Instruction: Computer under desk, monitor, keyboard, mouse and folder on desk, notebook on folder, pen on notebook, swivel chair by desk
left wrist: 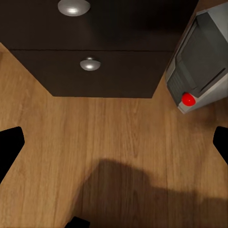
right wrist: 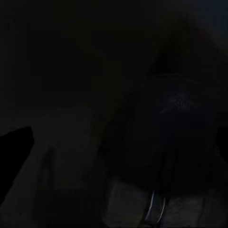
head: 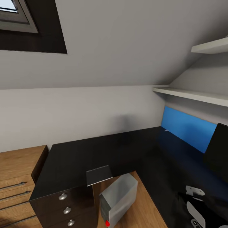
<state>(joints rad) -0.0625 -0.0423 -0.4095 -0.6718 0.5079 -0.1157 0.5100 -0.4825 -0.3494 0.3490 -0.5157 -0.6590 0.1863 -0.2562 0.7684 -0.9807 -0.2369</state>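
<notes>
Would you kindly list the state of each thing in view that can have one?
computer: on the floor in the desk's inner corner, upright.
desk: drawers shut.
notebook: lying flat at the desk's front edge, nothing on it.
monitor: upright on the desk, screen dark.
wooden cabinet: drawers shut.
left gripper: open, empty, over the floor.
right gripper: too dark to tell.

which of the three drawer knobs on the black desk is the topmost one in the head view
The drawer knob just beneath the glossy top of the desk. The other two knobs sit lower on their own drawers, one under the other, beside the computer.
</notes>
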